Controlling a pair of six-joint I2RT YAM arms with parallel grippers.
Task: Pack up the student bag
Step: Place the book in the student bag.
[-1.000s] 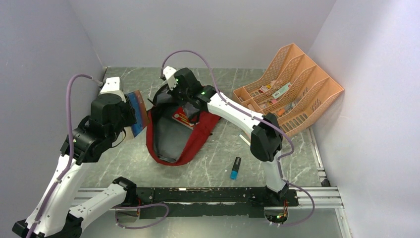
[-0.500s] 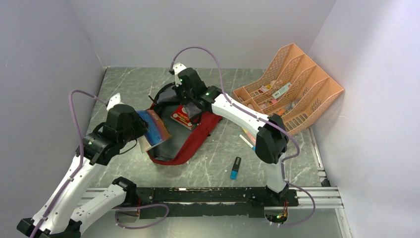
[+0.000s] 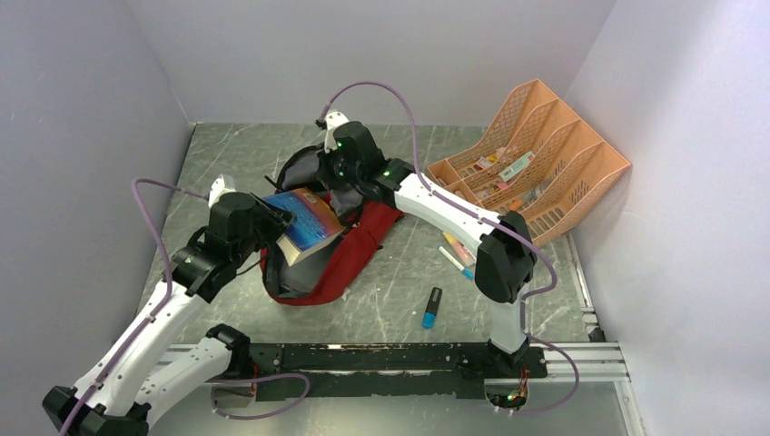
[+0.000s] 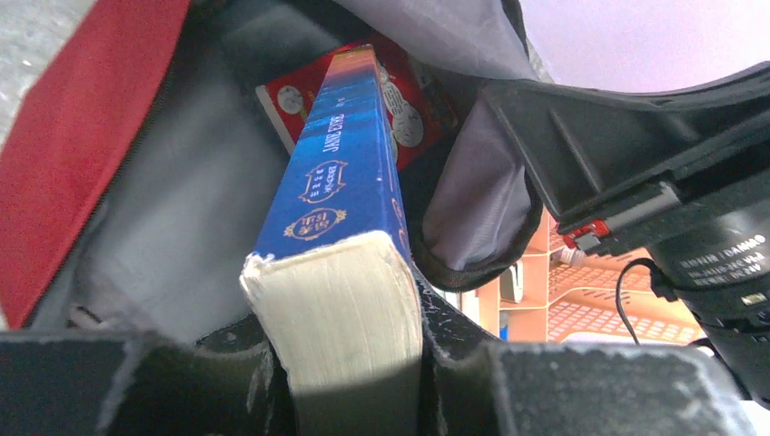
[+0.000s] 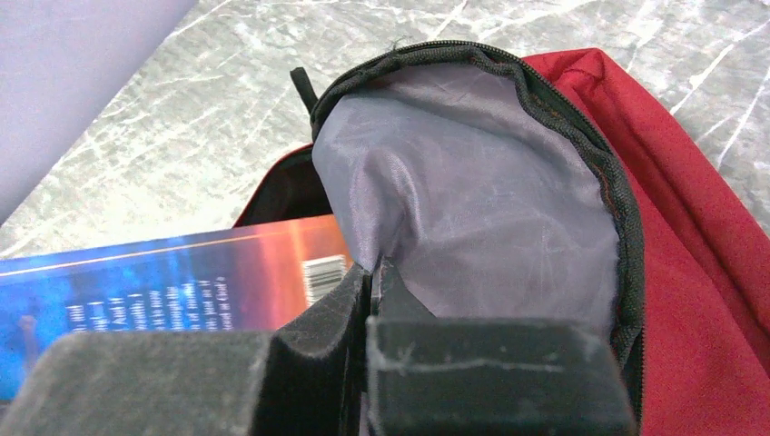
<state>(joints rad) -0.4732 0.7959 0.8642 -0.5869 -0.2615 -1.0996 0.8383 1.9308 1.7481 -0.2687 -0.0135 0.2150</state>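
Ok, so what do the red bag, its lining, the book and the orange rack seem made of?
The student bag looks like matte woven fabric, slumping softly. Its lining: thin grey cloth, probably synthetic, faint sheen, wrinkled. The book: paper pages, glossy cover. The rack: likely moulded plastic, rigid peach mesh.

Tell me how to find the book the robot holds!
On the marbled table lies the open dark-red student bag. The left gripper holds a thick paperback over its mouth. Its blue-and-orange cover sets it apart from the thin red booklet already inside.
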